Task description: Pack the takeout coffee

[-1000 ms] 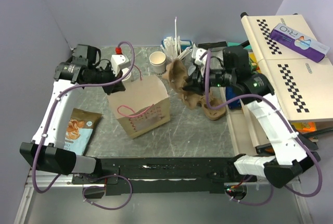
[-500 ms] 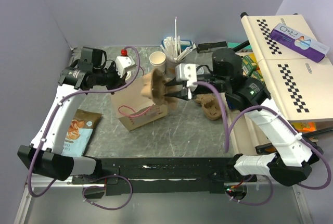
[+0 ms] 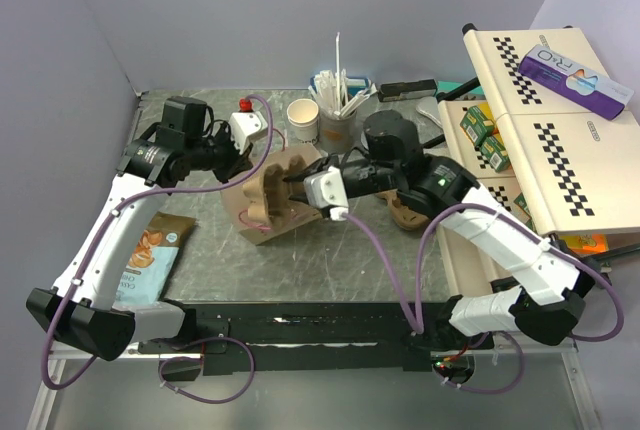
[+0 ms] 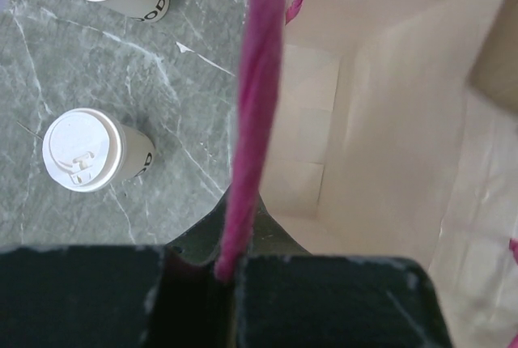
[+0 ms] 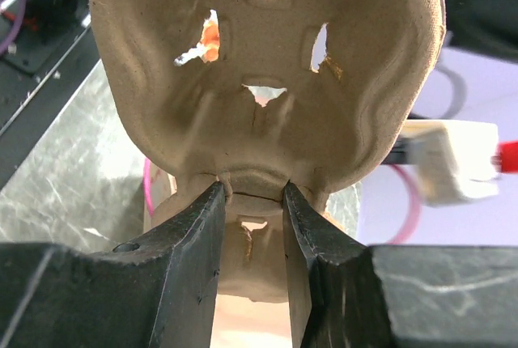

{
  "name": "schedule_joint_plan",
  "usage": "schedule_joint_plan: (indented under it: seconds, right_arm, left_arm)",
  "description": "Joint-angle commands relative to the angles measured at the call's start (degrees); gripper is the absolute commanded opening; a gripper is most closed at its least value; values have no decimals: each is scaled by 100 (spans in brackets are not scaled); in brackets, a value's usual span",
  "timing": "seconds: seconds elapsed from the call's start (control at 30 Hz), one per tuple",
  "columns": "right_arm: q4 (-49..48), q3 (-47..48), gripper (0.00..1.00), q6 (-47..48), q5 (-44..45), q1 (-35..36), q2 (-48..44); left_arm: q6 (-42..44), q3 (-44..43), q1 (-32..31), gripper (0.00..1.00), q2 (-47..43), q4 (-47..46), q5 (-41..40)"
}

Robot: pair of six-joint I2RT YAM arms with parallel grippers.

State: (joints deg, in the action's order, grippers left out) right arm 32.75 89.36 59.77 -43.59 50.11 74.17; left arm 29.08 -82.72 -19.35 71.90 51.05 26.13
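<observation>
The right arm's two black fingers (image 5: 198,235) pinch the central rib of a brown moulded cardboard tray (image 5: 267,81), held upright (light shows through its cut-outs). A pink cord (image 5: 149,190) loops behind; the grey marbled desk (image 5: 73,162) lies lower left.

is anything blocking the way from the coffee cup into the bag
Yes. The cardboard tray, pinched in the right gripper, hangs over the mouth of the bag. The lidded cup stands on the table beside the bag, with nothing on top of it. The left gripper holds the bag's pink handle.
</observation>
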Motion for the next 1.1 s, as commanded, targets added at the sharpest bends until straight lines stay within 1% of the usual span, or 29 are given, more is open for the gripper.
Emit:
schedule_joint_plan:
  seconds: [0.0, 0.13, 0.23, 0.43, 0.57, 0.77, 0.93, 1.07]
  right_arm:
    - [-541, -410, 0, 703, -114, 87, -52]
    - [-717, -674, 0, 765, -53, 148, 9]
    - [-683, -701, 0, 747, 61, 149, 89]
    - [-1016, -666, 0, 317, 53, 263, 28]
    - [-1069, -552, 0, 158, 105, 333, 62]
    - [-1008, -683, 0, 272, 237, 342, 159]
    - [-876, -1017, 0, 465, 448, 324, 142]
    - [-990, -1263, 0, 483, 589, 289, 133]
  left_arm:
    - [-219, 36, -42, 1, -185, -253, 208]
    - [-157, 54, -51, 1, -238, -183, 270]
    - [-105, 71, -68, 1, -325, -139, 305]
    - [-52, 265, -147, 1, -466, -139, 261]
    - [-104, 326, -191, 1, -563, -183, 226]
    - [-69, 265, -192, 1, -589, -121, 191]
    - [-43, 291, -192, 1, -642, -77, 305]
    - [-34, 335, -192, 1, -686, -16, 445]
